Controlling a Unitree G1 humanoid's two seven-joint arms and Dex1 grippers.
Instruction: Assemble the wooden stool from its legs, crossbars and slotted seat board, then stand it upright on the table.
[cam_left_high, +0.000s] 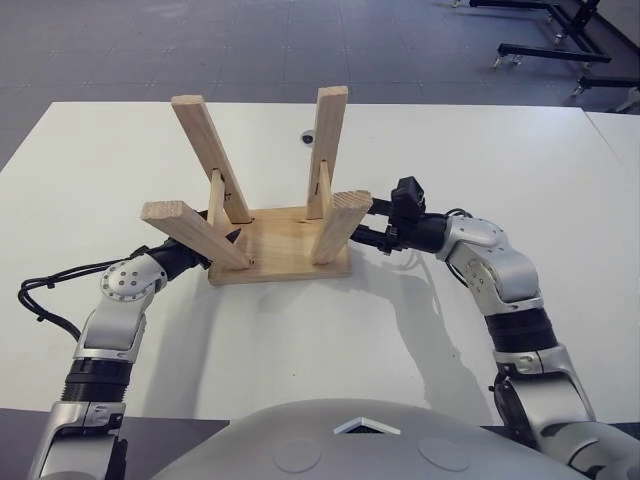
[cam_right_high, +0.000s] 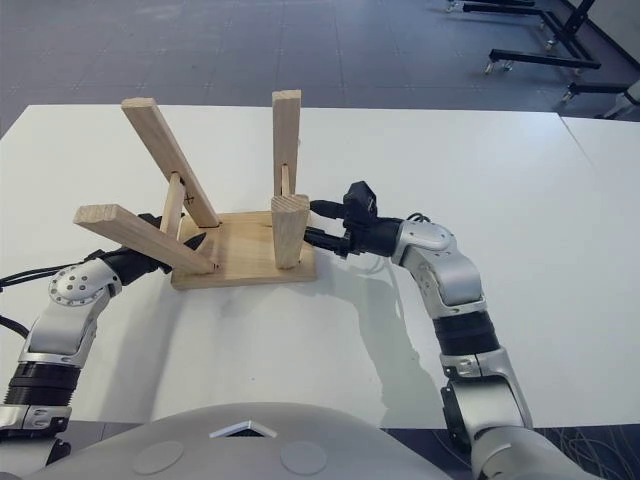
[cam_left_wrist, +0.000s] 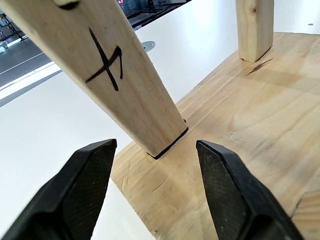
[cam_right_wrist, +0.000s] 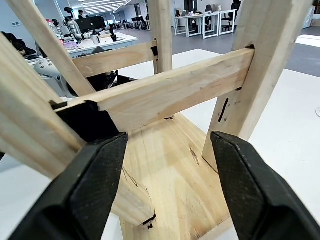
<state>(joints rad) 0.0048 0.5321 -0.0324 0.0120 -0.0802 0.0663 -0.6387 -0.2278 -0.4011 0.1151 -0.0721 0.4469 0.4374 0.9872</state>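
Note:
The stool lies upside down on the white table (cam_left_high: 480, 170): its seat board (cam_left_high: 285, 250) is flat and four legs point up, splayed outward. Crossbars (cam_right_wrist: 170, 90) join the legs in pairs. My left gripper (cam_left_high: 232, 240) is open at the board's left edge. Its fingers (cam_left_wrist: 85, 195) stand apart on either side of the base of the far-left leg (cam_left_wrist: 110, 75), which carries a black X mark and sits in its slot. My right gripper (cam_left_high: 368, 222) is open at the board's right edge, beside the near-right leg (cam_left_high: 338, 225), with nothing between its fingers (cam_right_wrist: 95, 190).
A small round object (cam_left_high: 308, 136) lies on the table behind the stool. Black metal frames (cam_left_high: 555, 50) stand on the floor at the far right. A second table (cam_left_high: 620, 130) adjoins on the right. Bare tabletop spreads in front of and around the stool.

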